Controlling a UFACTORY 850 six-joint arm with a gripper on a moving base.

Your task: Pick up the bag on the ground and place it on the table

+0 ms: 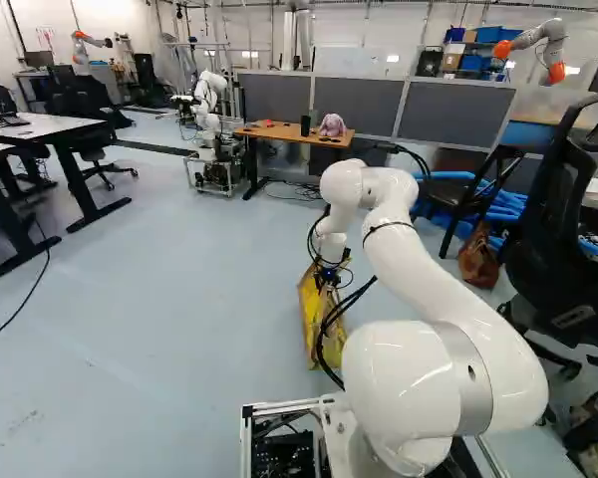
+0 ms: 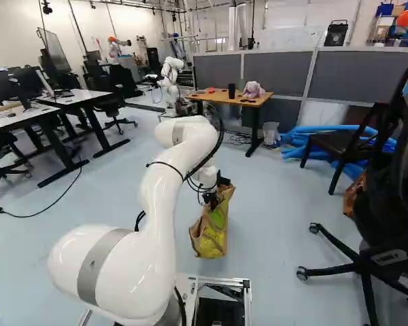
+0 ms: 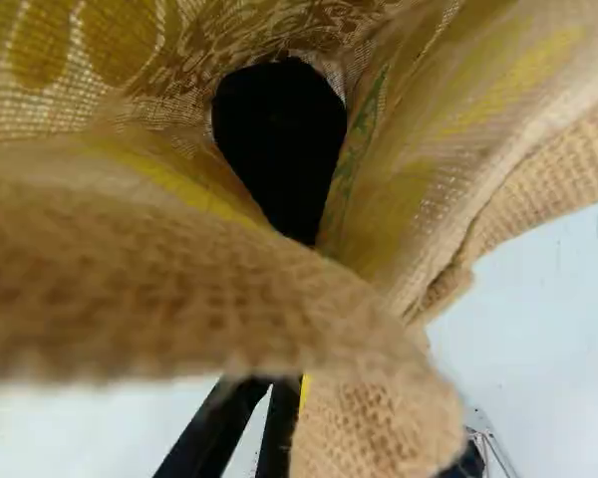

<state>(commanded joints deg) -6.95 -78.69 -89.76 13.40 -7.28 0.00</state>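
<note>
One woven bag (image 2: pixel 211 231) hangs below the gripper (image 1: pixel 328 281), its rim apparently pinched between the fingers, though cloth hides one of them and the contact itself. Gripping at the rim makes sense: the thin edge folds easily between pads, while the weight can settle beneath. That also leaves the mouth gaping ahead of the wrist, its inside dark. I cannot tell whether the base of the bag touches the floor (image 1: pixel 179 299).

Coarse, tan, burlap-like weave forms a thick, soft lip beside the visible black finger (image 3: pixel 279 433); the walls carry yellow and green print and slump into creases, so swinging seems likely. The wooden-topped table (image 2: pixel 217 98) stands well ahead of the gripper, bearing a black cup (image 2: pixel 231 90) and a pink plush toy (image 2: pixel 253 89); reaching it probably calls for lifting, then driving forward.
</note>
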